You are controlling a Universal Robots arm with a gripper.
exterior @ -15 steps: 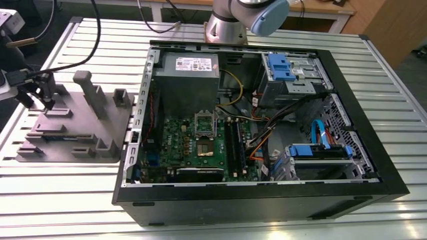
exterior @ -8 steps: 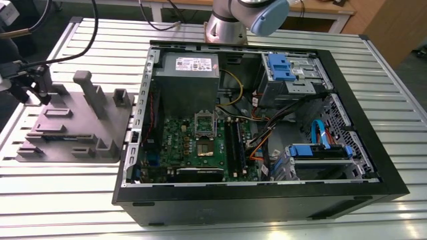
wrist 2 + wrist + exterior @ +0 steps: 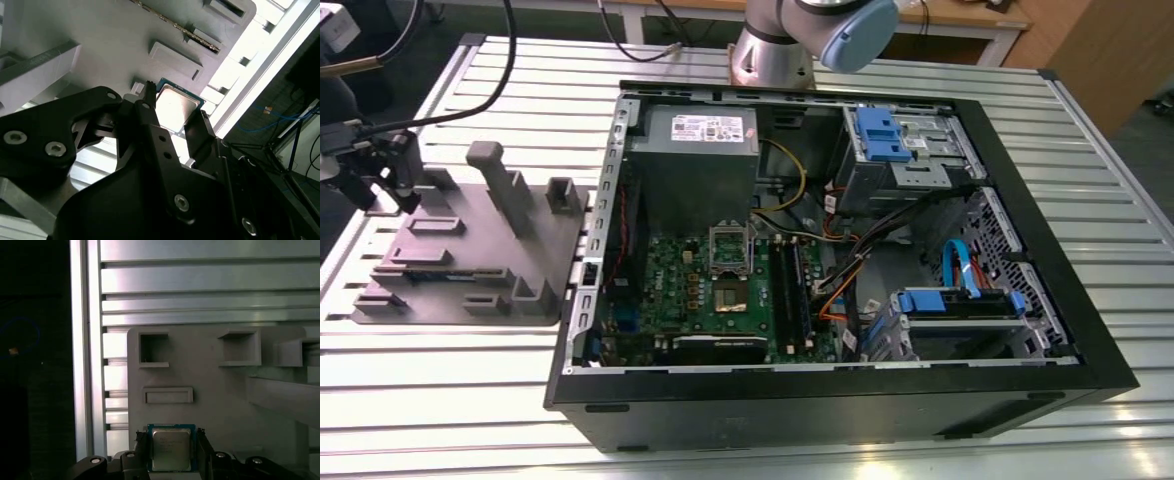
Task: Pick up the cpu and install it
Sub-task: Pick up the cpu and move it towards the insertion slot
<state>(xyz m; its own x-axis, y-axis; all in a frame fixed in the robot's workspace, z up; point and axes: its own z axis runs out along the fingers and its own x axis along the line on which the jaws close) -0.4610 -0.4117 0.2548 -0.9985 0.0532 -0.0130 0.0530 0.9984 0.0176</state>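
We see the arm rising at the top centre of the exterior view and its gripper at that view's far left, the two black fingers closed (one per side) on the cpu in the first wrist view.

Exterior view: glare streaks the ribbed silver metal table at seven o'clock; open black computer case shadowed inside.

Print on cpu and white label is unreadable.
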